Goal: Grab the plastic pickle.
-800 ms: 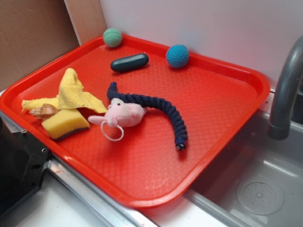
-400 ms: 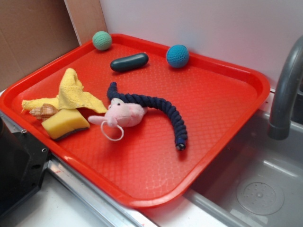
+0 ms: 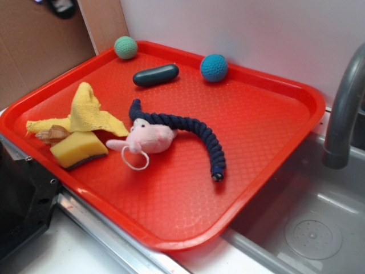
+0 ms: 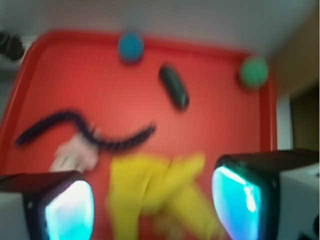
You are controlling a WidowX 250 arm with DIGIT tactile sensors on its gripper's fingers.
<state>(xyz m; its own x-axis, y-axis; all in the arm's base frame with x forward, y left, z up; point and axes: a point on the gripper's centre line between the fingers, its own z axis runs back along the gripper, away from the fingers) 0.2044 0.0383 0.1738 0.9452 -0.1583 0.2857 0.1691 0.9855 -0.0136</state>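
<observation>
The plastic pickle (image 3: 155,75), a smooth dark green capsule, lies flat near the back of the red tray (image 3: 256,125), between a teal ball (image 3: 126,47) and a blue ball (image 3: 214,67). In the blurred wrist view the pickle (image 4: 174,86) sits far ahead on the tray (image 4: 75,75). My gripper (image 4: 152,205) is open and empty, high over the yellow cloth (image 4: 150,185). In the exterior view only a dark bit of the gripper (image 3: 61,5) shows at the top left edge.
A navy braided rope (image 3: 199,134) and a pink plush (image 3: 148,137) lie mid-tray. A yellow cloth (image 3: 88,111), a sponge (image 3: 78,149) and a shell (image 3: 52,135) are at the left. A grey faucet (image 3: 345,108) and sink (image 3: 308,228) stand to the right.
The teal ball has rolled a little to the left along the tray's back corner. A dark part of the gripper has come into the exterior view at the top left.
</observation>
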